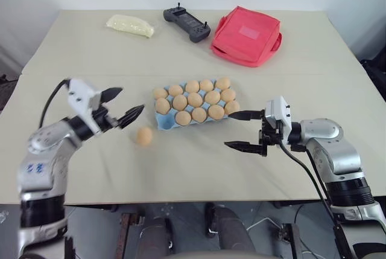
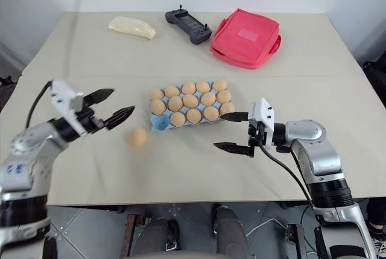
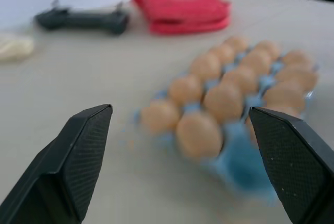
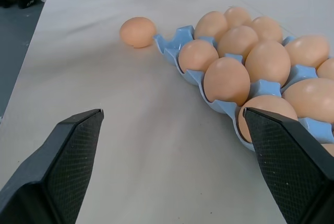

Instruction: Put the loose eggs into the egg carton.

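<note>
Loose egg [image 1: 143,136] just right of open left hand [image 1: 123,107].

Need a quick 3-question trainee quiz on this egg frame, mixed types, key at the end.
1. True or false: one smooth tan-orange egg lies on the beige table outside the light-blue moulded egg carton.
2. Which carton cup is empty? A) the corner nearest the loose egg B) a middle cup C) none
3. Fill in: the left pincer and right pincer are both ____.

Key: 1 true; 2 A; 3 open
</note>
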Robot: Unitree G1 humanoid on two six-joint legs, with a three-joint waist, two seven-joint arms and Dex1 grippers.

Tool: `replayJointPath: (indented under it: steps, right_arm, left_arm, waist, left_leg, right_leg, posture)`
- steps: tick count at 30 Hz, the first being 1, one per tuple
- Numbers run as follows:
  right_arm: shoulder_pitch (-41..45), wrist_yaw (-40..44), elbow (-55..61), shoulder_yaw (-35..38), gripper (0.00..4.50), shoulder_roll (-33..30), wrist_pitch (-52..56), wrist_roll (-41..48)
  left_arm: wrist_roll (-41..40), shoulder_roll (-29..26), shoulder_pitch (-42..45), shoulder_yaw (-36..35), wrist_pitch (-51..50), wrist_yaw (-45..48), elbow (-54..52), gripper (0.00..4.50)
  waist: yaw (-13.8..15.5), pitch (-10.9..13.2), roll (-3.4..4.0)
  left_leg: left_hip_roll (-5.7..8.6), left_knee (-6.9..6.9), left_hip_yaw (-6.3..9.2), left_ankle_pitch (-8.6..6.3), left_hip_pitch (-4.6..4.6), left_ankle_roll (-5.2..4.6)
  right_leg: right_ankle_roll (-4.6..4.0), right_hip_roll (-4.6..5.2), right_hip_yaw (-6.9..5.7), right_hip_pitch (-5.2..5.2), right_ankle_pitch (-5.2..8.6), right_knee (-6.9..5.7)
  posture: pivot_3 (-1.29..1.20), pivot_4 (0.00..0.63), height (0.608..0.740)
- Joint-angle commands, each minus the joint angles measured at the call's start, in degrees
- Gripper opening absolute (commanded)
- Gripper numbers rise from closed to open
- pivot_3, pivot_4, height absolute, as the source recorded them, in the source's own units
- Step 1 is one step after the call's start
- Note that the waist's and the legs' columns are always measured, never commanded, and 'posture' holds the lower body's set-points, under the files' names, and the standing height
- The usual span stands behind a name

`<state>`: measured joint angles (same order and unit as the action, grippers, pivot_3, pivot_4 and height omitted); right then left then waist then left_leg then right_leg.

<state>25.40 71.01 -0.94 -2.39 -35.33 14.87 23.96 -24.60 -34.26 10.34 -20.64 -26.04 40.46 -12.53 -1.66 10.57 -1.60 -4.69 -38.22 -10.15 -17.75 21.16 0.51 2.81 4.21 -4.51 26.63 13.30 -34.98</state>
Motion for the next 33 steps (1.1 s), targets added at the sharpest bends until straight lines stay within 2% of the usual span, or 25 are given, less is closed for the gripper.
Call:
replayJointPath:
  steps: [1,6,13,18,27,33]
  right_arm:
    - [1.83,1.12,-0.57,0.17,4.50,0.12,-1.39,0.35]
    - [3.74,2.37,-3.00,-0.93,4.50,0.83,-2.09,0.01]
    - [5.20,3.94,-5.01,-1.54,4.50,0.99,-2.87,-0.47]
    - [6.17,4.49,-6.21,-1.72,4.50,1.36,-3.30,-0.84]
    - [6.05,4.15,-6.05,-1.78,4.50,1.70,-3.11,-1.42]
    - [4.82,3.07,-4.53,-0.92,4.50,1.29,-2.83,-1.37]
  left_arm:
    - [-3.23,-0.36,-7.82,-5.62,1.72,1.61,-6.50,4.46]
    - [-4.76,1.96,-22.34,-10.55,5.78,3.55,-11.25,4.46]
    - [-3.70,4.48,-28.82,-9.43,8.32,1.00,-15.03,4.46]
    - [-1.81,4.34,-24.42,-5.90,8.68,-2.60,-15.24,4.46]
    - [1.55,3.33,-9.89,5.58,-0.65,-9.71,-12.10,4.46]
    - [3.13,1.33,-6.80,9.44,-6.46,-10.61,-9.86,4.46]
  waist:
    - [0.01,0.00,0.00]
    - [-0.03,0.00,0.00]
    - [0.04,0.00,0.00]
    - [0.04,0.00,0.00]
    - [-0.03,0.00,0.00]
    - [-0.12,0.00,0.00]
  left_leg:
    - [0.01,0.00,0.00,0.00,0.00,-0.01]
    - [-0.03,0.03,0.01,-0.07,0.01,-0.05]
    - [0.00,0.04,0.09,-0.21,0.03,0.17]
    - [0.00,0.05,0.07,-0.19,0.03,0.15]
    - [0.05,0.04,0.02,-0.06,0.04,-0.10]
    - [-0.07,0.07,0.01,-0.07,0.01,0.00]
  right_leg:
    - [0.00,0.02,0.00,0.00,0.00,0.01]
    - [-0.05,0.23,-0.07,0.01,0.03,0.11]
    - [-0.11,0.24,-0.13,-0.03,0.06,0.20]
    - [-0.11,0.21,-0.12,-0.02,0.06,0.20]
    - [0.00,0.14,-0.09,-0.03,0.00,0.15]
    - [-0.06,-0.04,-0.09,0.02,0.03,0.10]
  posture:
    - [0.00,0.150,0.740]
    - [0.00,0.150,0.740]
    - [0.00,0.150,0.740]
    - [0.00,0.150,0.740]
    - [0.00,0.150,0.740]
    - [0.00,0.150,0.740]
